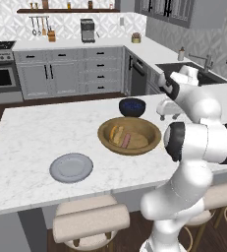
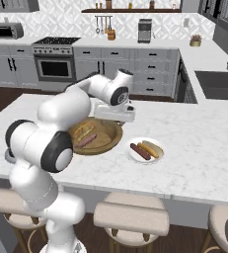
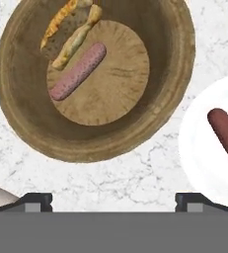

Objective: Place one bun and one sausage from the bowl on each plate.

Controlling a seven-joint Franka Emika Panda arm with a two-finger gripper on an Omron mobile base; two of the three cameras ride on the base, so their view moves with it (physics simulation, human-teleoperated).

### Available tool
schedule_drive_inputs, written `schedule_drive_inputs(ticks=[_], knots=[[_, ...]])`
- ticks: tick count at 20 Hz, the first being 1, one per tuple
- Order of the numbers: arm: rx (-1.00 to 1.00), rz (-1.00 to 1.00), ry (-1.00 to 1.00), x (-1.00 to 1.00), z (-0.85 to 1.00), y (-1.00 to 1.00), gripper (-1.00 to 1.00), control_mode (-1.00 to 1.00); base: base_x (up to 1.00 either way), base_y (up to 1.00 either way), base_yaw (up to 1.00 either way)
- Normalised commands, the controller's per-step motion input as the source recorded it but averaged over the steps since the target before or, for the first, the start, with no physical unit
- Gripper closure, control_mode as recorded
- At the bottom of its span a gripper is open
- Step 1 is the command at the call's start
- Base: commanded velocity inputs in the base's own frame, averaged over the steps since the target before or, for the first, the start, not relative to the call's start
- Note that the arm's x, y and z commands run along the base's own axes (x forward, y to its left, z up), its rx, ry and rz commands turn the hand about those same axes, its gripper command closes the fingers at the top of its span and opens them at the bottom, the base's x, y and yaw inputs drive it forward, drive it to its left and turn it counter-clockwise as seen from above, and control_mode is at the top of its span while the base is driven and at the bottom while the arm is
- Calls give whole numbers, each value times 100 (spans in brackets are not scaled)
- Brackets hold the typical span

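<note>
1. The white arm bends forward over the bench [image 1: 31,133].
2. The claw [image 3: 113,200], spread wide and empty, hangs between the wooden bowl [image 3: 174,64] and white plate [image 3: 199,158].
3. The grey plate [image 1: 71,168] lies apart.

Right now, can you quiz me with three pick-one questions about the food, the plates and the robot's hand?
1. Where is the food that is already served?
A. on the white plate
B. on the grey plate
C. in the blue bowl

2. How many sausages lie in the wooden bowl?
A. none
B. one
C. three

3. What is the end effector doing?
A. squeezing a bun
B. shut and empty
C. open and empty

Answers:
1 A: a sausage and a bun lie on the white plate, while the grey plate is bare.
2 B: one pink sausage lies in the wooden bowl, beside a bun.
3 C: the end effector has its fingers wide apart above the counter, nothing between them.
</note>
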Motion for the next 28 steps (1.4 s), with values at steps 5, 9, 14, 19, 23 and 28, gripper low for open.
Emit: schedule_drive_inputs(ticks=[5,9,14,19,23,28], knots=[[3,-37,3,-9,7,100,-100,-100,0,0,0],[0,-27,13,64,-33,82,-100,-100,0,0,0],[0,-17,6,71,-41,78,-100,-100,0,0,0],[0,-9,2,57,-34,39,-100,-100,0,0,0],[1,0,-5,38,-33,0,-100,-100,0,0,0],[0,0,-1,43,-48,0,-100,-100,0,0,0]])
